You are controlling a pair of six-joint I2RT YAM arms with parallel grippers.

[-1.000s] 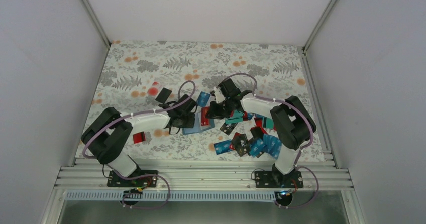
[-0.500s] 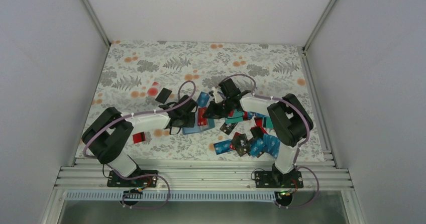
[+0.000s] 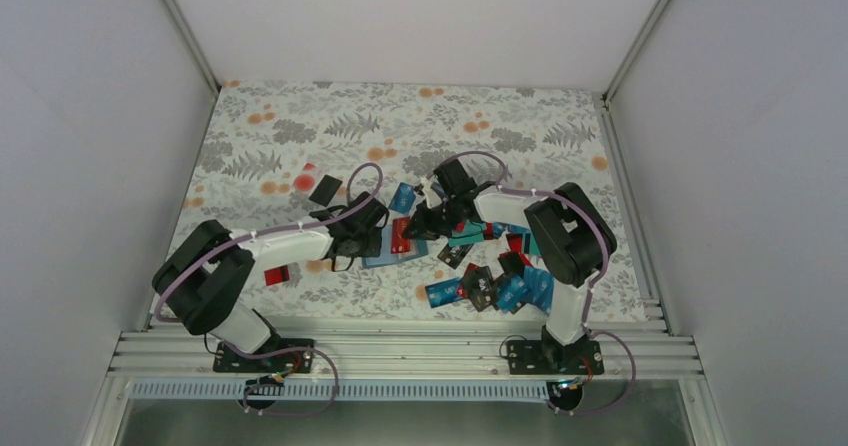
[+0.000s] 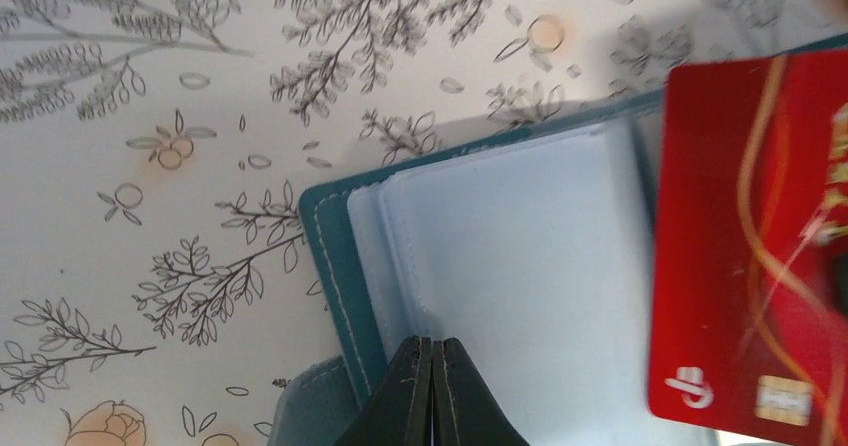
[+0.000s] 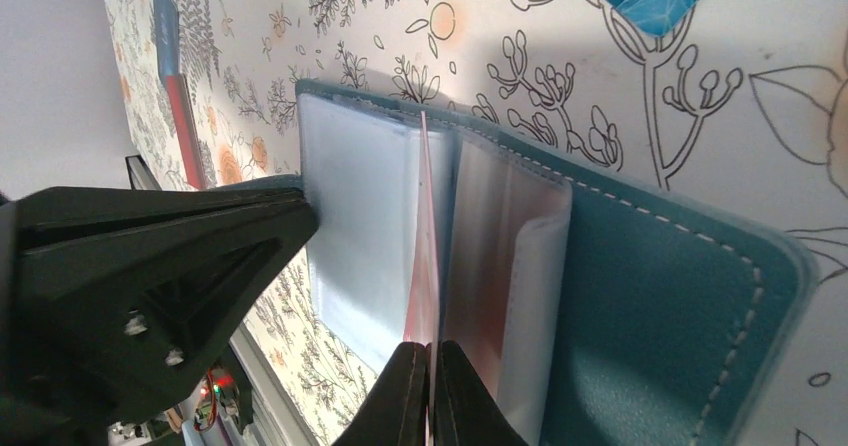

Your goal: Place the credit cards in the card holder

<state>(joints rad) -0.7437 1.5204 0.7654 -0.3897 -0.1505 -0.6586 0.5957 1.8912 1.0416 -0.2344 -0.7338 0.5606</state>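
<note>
A: The red credit card [image 5: 424,256] is standing edge-on in your right gripper [image 5: 432,358], jaws pinching it tight, over the open card holder [image 5: 650,296] lying mid-table.
B: How is it handling?
A: Likely stiff, thin and slick, so you're gripping one edge. Your left gripper [image 4: 432,351] is closed, tips pressing the floppy clear sleeve [image 4: 520,256]. The card is hiding the pocket mouth.

The left end effector [image 4: 432,356] and the right end effector [image 5: 432,361] are over a bench [image 3: 300,126] covered in white cloth printed with grey ferns and orange blossoms. Plain pale walls [image 3: 90,116] stand well away to their left, right and far side, with slim metal posts [image 3: 180,26] at the far corners. On their near side, ridged aluminium rails [image 3: 400,351] edge the bench under soft, even light.
</note>
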